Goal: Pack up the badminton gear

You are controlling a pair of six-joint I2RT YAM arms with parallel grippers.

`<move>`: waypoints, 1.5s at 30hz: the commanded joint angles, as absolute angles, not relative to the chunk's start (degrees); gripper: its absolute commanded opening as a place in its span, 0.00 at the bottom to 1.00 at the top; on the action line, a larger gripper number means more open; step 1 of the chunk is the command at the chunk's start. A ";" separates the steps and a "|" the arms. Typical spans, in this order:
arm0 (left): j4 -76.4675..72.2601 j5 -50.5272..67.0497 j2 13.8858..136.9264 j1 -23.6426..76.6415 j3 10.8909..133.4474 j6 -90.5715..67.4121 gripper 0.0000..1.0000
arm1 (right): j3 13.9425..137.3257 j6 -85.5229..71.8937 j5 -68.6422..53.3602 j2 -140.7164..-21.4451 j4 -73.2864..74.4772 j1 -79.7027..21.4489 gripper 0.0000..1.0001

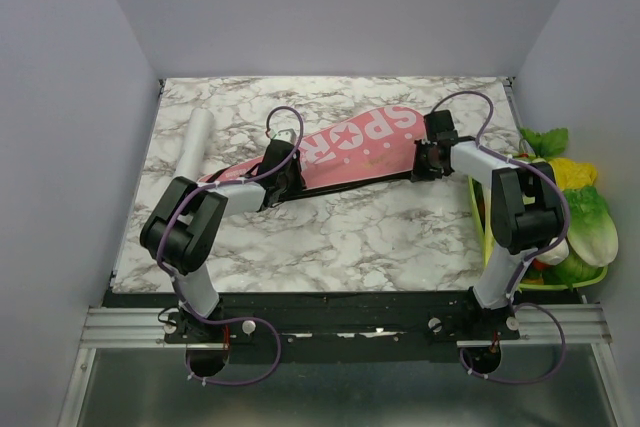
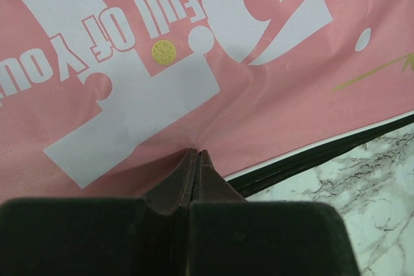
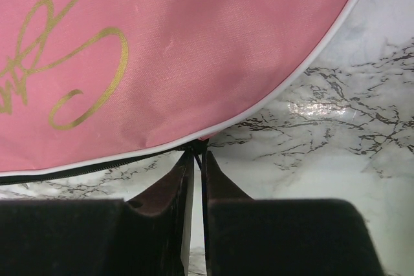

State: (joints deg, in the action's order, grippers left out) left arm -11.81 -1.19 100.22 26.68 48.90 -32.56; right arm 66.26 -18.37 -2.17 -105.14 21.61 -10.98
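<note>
Pink bag lies slantwise on the worktop, broad head toward the far-right corner, narrow end toward the left edge. Left claw is clamped tight on its fabric. Right claw is pinched almost closed on its black zip edge.

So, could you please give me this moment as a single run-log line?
left gripper: shut on pink bag | right gripper: pinching bag's zipper edge | white tube: on table, outside bag
</note>
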 commanded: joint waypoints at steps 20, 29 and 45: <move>-9.40 2.28 99.23 26.46 47.11 -31.82 0.00 | 72.77 -24.16 -4.83 -109.33 25.84 -21.08 0.01; -10.55 3.78 99.32 26.46 46.49 -32.17 0.00 | 77.86 -29.00 -11.77 -113.99 24.44 -31.27 0.01; -9.93 5.27 97.39 28.03 47.46 -31.64 0.00 | 82.71 -42.43 -25.23 -123.67 12.57 -44.39 0.01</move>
State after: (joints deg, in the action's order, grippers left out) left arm -11.99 3.92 99.24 26.89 47.75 -32.38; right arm 83.24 -36.73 -19.44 -121.99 16.34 -43.05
